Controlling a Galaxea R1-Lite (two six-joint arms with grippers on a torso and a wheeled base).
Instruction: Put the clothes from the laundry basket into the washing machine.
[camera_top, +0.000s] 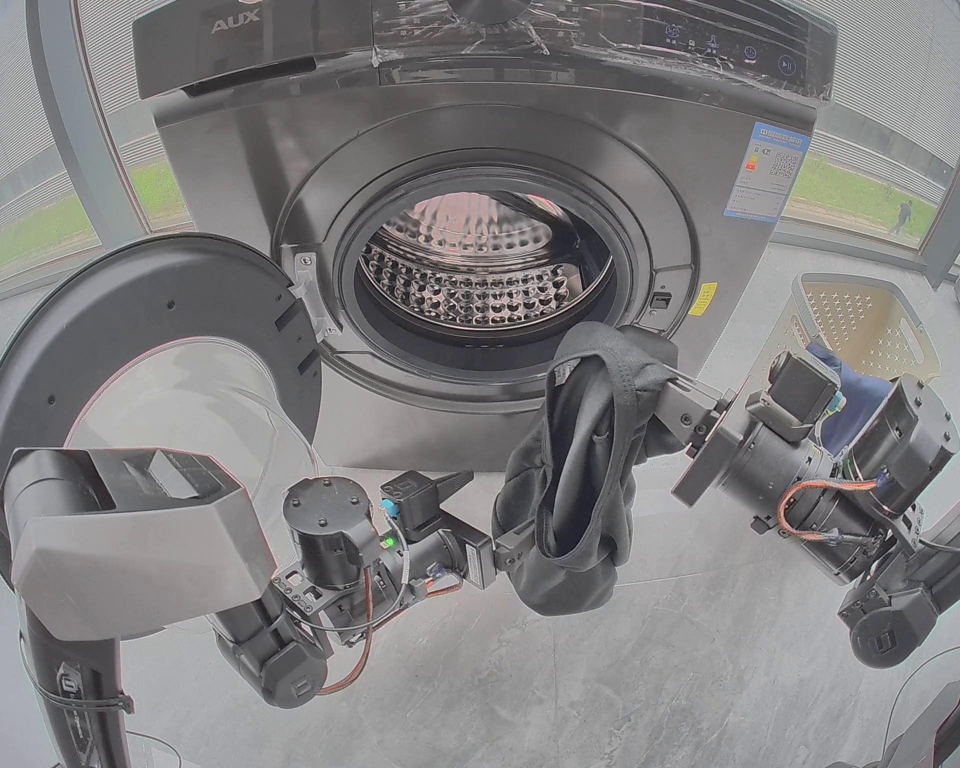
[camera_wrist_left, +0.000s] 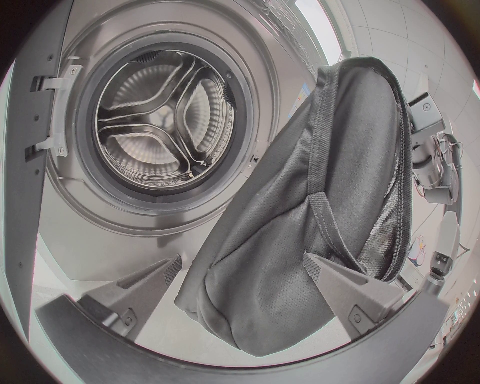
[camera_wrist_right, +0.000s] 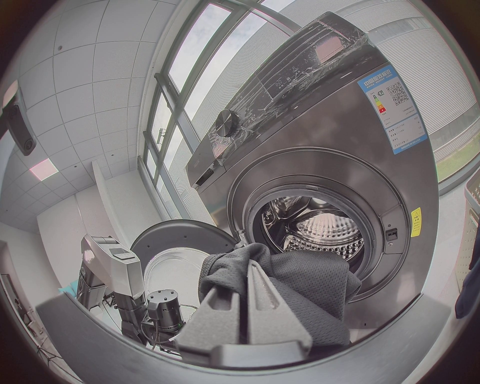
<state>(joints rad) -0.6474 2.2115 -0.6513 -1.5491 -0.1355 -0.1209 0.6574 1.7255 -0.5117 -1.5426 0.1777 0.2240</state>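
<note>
Right tool is clamped on the dark garment, which hangs near the washing machine opening, low and right of centre. Left tool is spread wide at the garment's lower fold. Recommendation: raise the trailing hem above the door seal, then carry it far inside before release.

The washing machine is brushed dark grey, its drum bright steel patterned with dimples; at two o'clock from the door opening sits a blue-and-white label, at three o'clock a yellow sticker. The garment is black with a fine mesh weave; the laundry basket is beige, dotted with holes, a dark blue cloth inside; the floor is marbled grey.
</note>
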